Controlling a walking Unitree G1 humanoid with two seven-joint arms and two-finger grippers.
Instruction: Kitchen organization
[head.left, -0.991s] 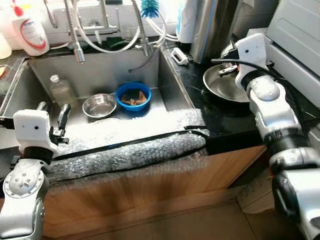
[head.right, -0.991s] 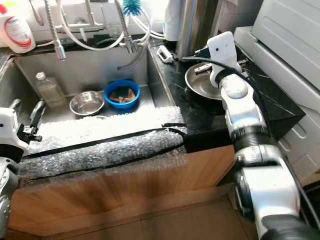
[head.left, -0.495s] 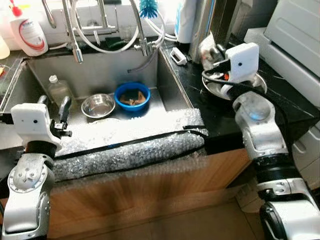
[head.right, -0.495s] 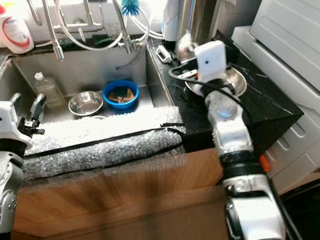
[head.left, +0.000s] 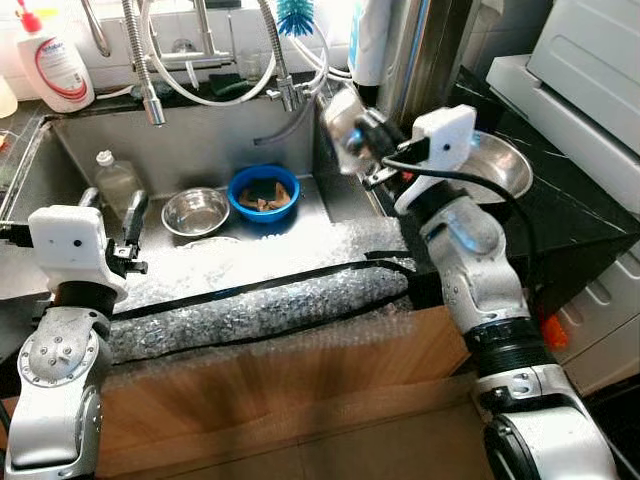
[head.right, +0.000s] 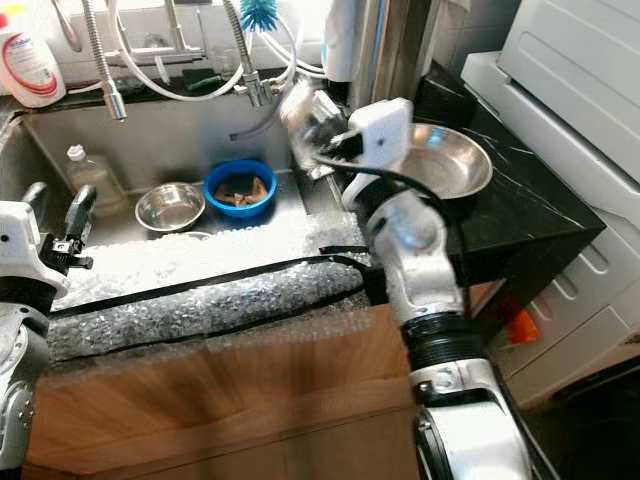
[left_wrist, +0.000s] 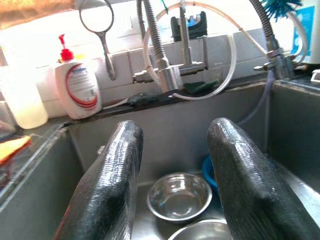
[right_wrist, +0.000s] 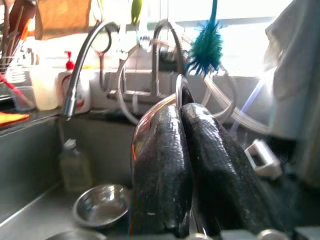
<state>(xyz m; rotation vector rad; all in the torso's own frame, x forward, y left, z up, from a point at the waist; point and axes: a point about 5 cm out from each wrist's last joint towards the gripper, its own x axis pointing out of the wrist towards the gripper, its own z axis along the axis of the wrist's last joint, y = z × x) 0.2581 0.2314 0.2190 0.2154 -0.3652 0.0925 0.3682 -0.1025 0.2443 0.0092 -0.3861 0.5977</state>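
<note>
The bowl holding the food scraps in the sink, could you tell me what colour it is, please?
The bowl is bright blue, clearest in the left eye view.

I see the sink (head.left: 190, 150) with a small bowl (head.left: 196, 210) in it, a second bowl (head.left: 265, 190) just right of that, and a bottle (head.left: 119, 180) to their left. Behind the sink stands a soap bottle (head.left: 58, 65); right of the sink, a large steel bowl (head.left: 495, 165) lies on the counter (head.left: 560, 220). My right gripper (head.left: 352, 135) holds a small steel bowl (head.left: 340, 120) above the sink's right edge, and my left gripper (head.left: 112, 215) hangs over its near left corner.

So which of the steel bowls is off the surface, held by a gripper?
The small steel bowl pinched on edge by the right gripper over the sink's right rim; the large bowl sits on the counter, another in the sink.
</note>
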